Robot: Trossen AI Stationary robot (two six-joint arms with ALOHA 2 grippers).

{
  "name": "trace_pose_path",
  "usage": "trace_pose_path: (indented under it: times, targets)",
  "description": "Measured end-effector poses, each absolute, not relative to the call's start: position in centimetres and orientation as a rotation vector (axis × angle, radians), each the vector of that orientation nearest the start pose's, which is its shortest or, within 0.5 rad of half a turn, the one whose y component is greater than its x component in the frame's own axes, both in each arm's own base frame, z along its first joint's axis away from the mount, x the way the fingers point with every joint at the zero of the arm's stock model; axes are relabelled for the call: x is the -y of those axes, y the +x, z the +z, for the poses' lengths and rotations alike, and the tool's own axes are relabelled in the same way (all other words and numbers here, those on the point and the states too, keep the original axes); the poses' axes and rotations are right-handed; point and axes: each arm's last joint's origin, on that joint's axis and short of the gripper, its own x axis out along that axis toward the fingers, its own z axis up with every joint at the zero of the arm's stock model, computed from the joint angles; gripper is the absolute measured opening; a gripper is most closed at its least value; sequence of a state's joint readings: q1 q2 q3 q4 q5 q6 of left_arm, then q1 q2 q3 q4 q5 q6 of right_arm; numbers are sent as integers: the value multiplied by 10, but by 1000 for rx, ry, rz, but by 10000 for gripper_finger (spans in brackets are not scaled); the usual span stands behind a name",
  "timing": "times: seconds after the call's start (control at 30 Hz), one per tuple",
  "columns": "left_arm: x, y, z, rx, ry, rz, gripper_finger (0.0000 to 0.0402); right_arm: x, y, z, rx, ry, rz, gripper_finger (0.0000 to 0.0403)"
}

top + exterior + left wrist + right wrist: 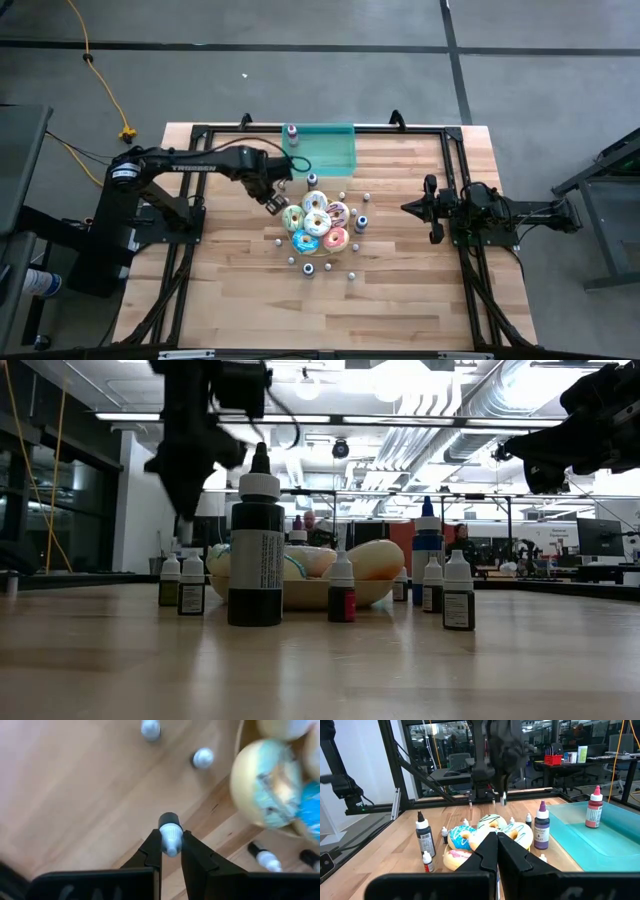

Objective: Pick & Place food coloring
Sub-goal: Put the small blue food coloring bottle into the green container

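My left gripper (pixel 274 203) hangs above the table, just left of the plate of frosted donuts (pixel 316 226), shut on one tiny food coloring bottle (pixel 169 831) with a white cap and dark body. Several more small bottles stand around the plate (pixel 361 222) (pixel 457 592), with a tall dark one (pixel 256 550) nearest the low camera. The teal tray (pixel 330 150) lies at the far edge with one bottle (pixel 292 132) standing in it. My right gripper (pixel 408 207) waits shut and level at the table's right, touching nothing. My left gripper pinches the tiny bottle by its white cap (pixel 170 842) between its two fingers, which point down from above. The dark body (pixel 168 819) hangs below the fingertips (pixel 155 845), upright and lifted clear of the table.
The donut plate and the ring of small bottles crowd the table's middle. Two small bottles (pixel 203 757) stand on the wood below my left gripper. Black frame rails (pixel 200 130) run along the table's edges. Bare wood lies toward the near edge (pixel 330 320).
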State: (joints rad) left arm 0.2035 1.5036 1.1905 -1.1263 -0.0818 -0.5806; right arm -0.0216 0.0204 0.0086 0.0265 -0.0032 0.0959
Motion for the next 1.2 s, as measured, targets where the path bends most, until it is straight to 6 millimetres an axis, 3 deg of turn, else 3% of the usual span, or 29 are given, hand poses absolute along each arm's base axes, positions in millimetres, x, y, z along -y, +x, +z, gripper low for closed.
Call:
trace_pose_path:
  times: [0.23,0.37,0.77,1.2]
  targets:
    - [-59,267,301,-1241,-550,665,29,2,98,167,16,96,-18,0]
    - [-63,268,313,-1189,-569,705,29,2,98,168,16,96,-18,0]
    - [-94,282,295,-1194,-716,787,29,2,98,167,16,96,-17,0]
    - [-146,327,296,-1214,-705,829,28,2,98,167,16,96,-18,0]
